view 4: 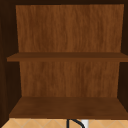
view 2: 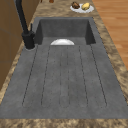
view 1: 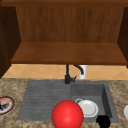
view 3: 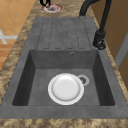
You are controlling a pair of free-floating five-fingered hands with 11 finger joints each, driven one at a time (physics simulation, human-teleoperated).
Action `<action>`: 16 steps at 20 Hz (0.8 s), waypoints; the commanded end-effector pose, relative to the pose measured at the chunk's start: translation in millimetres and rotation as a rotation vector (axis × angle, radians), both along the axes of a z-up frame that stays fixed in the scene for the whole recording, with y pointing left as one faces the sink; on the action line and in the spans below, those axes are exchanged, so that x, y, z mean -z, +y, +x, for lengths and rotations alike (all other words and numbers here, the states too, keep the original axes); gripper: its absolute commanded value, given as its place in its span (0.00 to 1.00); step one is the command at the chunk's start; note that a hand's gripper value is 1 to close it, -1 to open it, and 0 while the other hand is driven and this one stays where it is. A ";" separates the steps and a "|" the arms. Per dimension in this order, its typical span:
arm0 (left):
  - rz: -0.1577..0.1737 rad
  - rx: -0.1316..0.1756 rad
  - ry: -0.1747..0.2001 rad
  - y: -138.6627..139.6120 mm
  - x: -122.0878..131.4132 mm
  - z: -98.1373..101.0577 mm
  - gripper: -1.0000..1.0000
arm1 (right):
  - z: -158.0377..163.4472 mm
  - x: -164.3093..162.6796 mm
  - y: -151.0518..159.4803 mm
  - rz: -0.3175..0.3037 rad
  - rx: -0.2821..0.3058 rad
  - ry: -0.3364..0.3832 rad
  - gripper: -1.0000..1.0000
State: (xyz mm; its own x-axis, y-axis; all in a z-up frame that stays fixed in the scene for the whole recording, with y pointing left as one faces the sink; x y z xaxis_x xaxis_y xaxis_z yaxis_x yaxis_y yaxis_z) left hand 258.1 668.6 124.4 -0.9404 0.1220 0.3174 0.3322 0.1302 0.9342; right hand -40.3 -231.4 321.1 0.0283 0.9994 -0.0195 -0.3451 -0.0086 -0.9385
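Note:
A white plate (view 1: 88, 108) lies flat in the sink basin (view 1: 100, 91), beside the drain (view 3: 83, 80); it also shows as the plate (view 3: 65, 88) in the right side view and as the plate's far rim (view 2: 62, 42) in the left side view. A large red ball (view 1: 67, 115) is at the sink's front edge in the front view, overlapping the plate's left side. A black hand (view 1: 103, 121) shows low at the right of that view, at the front rim of the basin, right of the plate. It touches nothing that I can make out.
A black faucet (view 1: 68, 75) stands behind the sink, with the ribbed draining board (view 1: 45, 100) to its left. A red-rimmed plate with something dark (view 1: 5, 105) sits on the left counter. A plate of food (view 2: 82, 7) sits on the right counter. Wooden cabinet shelves (view 4: 67, 107) hang above.

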 end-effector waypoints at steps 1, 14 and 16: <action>-0.015 -0.010 0.060 10.7 0.0 6.3 1.00 | 0.0 0.0 0.0 0.000 0.000 0.000 0.50; -0.021 0.004 0.049 24.1 4.5 -5.3 1.00 | 0.0 0.0 0.0 0.000 0.000 0.000 0.50; -0.033 0.003 0.051 28.1 5.8 -9.3 1.00 | 0.0 0.0 0.0 0.000 0.000 0.000 0.50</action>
State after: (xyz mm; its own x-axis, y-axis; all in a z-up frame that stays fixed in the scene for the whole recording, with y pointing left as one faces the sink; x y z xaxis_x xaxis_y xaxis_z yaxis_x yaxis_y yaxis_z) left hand 259.4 690.0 124.2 -0.9393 0.1330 0.3162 0.3343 0.1478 0.9308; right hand -40.3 -231.4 321.1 0.0283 0.9994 -0.0195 -0.3451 -0.0086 -0.9385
